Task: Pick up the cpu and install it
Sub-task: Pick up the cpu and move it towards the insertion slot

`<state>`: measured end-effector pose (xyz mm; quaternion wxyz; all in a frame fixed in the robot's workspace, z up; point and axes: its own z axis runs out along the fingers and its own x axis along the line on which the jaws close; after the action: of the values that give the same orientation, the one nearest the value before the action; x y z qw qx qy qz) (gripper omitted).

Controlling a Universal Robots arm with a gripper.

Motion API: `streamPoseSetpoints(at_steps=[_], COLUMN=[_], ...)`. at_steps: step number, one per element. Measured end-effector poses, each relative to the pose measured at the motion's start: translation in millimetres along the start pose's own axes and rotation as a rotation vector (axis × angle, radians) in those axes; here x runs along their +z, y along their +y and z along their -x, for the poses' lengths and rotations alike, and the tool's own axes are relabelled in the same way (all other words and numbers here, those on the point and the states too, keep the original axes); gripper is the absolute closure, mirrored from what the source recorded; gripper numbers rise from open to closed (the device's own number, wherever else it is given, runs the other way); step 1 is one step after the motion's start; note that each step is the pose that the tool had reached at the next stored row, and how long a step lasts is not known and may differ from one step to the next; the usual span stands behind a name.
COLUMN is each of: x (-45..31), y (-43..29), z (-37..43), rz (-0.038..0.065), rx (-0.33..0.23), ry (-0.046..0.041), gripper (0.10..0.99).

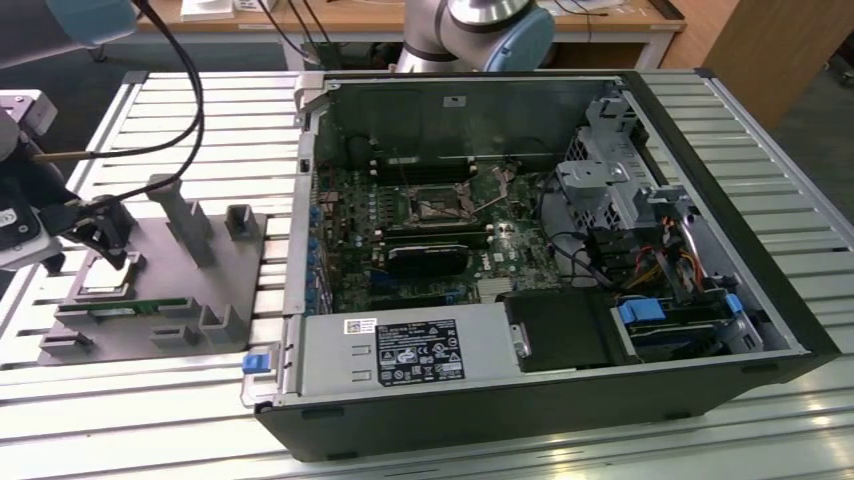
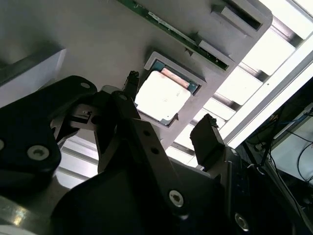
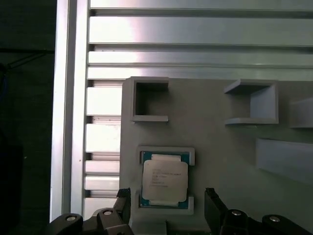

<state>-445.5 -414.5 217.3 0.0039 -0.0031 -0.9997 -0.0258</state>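
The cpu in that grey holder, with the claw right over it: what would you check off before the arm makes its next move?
1. The cpu lies flat in its pocket on the grey holder: ok.
2. The gripper is open wider than the chip: ok.
3. One finger stands on each side of the chip in both wrist views: ok.
4. Fingers are apart from the chip, with a gap on each side in the first wrist view: ok.
5. The memory stick lies apart from the fingers: ok.
6. The socket in the computer case is ready for the chip: cannot tell.
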Motion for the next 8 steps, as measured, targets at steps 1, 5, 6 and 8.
streamPoseSetpoints(at_steps=[1,5,6,8], x=[1.3,7.1,8.4,10.6], y=[0.2,0.1,0.0,-0.1], z=[-0.1,-0.1,-0.1,-0.1], rz=[0.0,0.0,0.0,0.0], rx=[0.0,0.0,0.0,0.0], ry=[0.0001,0.0006,0.0006,0.0007], gripper=[0.384,0.384,0.384,0.384])
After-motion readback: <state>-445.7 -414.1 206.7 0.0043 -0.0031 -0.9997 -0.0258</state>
